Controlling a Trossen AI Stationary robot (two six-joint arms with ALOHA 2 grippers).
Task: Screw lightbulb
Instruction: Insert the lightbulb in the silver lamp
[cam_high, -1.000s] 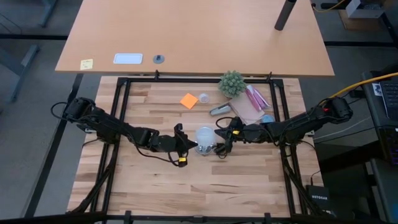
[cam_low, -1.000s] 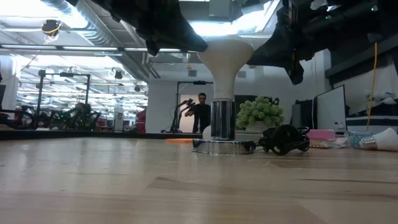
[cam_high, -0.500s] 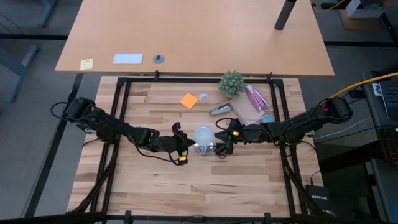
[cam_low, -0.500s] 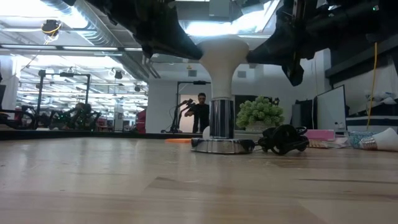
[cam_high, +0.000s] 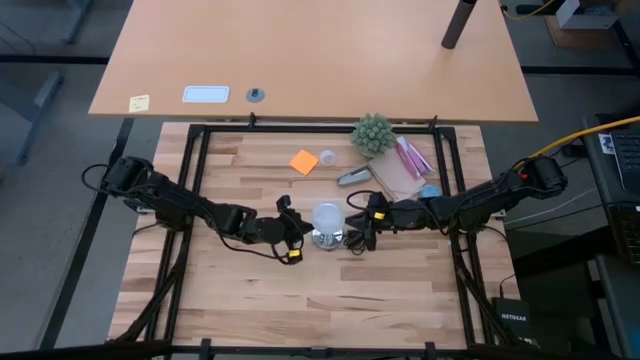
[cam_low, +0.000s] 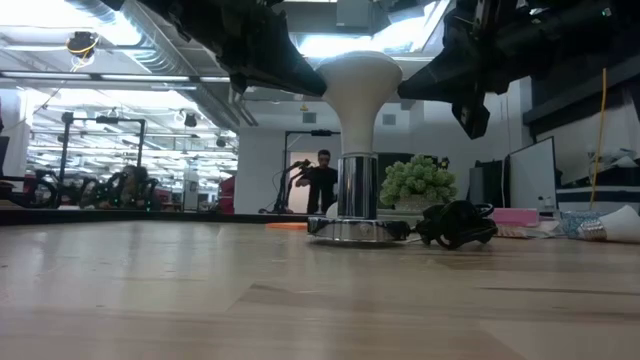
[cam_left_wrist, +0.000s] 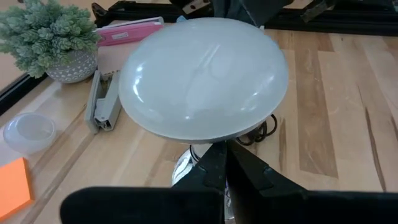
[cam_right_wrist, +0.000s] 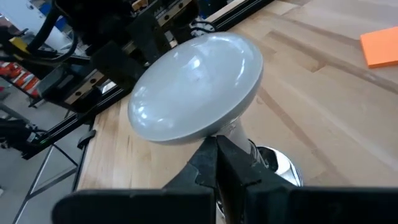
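Note:
The white frosted lightbulb (cam_high: 327, 217) stands upright, neck down, in the socket of the shiny silver round base (cam_low: 352, 229) at the table's middle. Its head shows large in both wrist views (cam_left_wrist: 202, 78) (cam_right_wrist: 196, 84) and in the low view (cam_low: 358, 76). My left gripper (cam_high: 303, 229) is shut at the bulb's left side. My right gripper (cam_high: 352, 226) is shut at its right side. Both point level at the bulb just under its head. My left gripper comes level from the table's left, its shut fingertips (cam_left_wrist: 219, 152) against the underside of the bulb's head (cam_low: 328, 92). The head's rim hides the exact place of contact. My right gripper comes level from the table's right, its shut fingertips (cam_right_wrist: 214, 149) against the bulb below the head (cam_right_wrist: 231, 127), where it narrows to the neck. The bulb stands upright in the socket between the two.
A black coiled cord (cam_low: 458, 222) lies right of the base. Toward the table's far edge stand a small green plant (cam_high: 372, 133), a grey stapler (cam_high: 353, 177), pink things (cam_high: 410, 160), an orange note (cam_high: 304, 161) and a clear lid (cam_high: 327, 157). A black frame (cam_high: 190, 180) borders the table.
The bulb with its silver base has kept about the same place between the two grippers, staying upright. More of the bulb's head now shows between the arms in the low view.

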